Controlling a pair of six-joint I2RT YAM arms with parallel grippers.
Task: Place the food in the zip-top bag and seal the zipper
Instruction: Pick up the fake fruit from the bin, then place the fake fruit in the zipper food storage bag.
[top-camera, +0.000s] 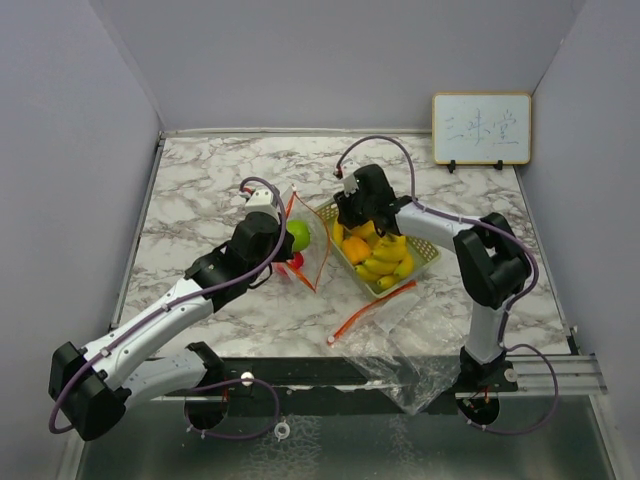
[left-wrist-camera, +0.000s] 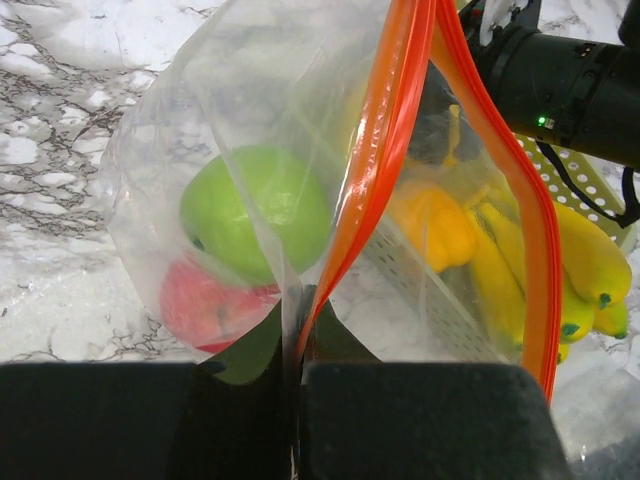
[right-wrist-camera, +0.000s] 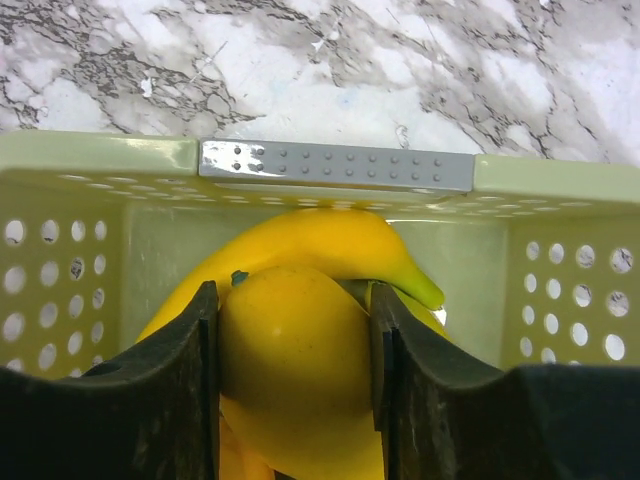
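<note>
Sitting low in the pale green tray (right-wrist-camera: 100, 160), the right end effector (right-wrist-camera: 295, 330) is closed on a round yellow piece (right-wrist-camera: 295, 400), one black finger touching each side of it. A banana (right-wrist-camera: 320, 245) curves just behind that piece, against the tray's far wall, and more yellow and orange food (top-camera: 385, 262) fills the rest of the tray. Left of the tray, the left end effector (left-wrist-camera: 298, 400) is clamped shut on the edge of the zip-top bag (left-wrist-camera: 180, 130), holding it upright off the table (top-camera: 200, 180). Its orange zipper (left-wrist-camera: 385, 130) gapes apart towards the tray. A green fruit (left-wrist-camera: 255, 215) and a red one (left-wrist-camera: 200, 305) lie inside the bag. A second clear bag (top-camera: 400, 350) lies crumpled at the near table edge.
</note>
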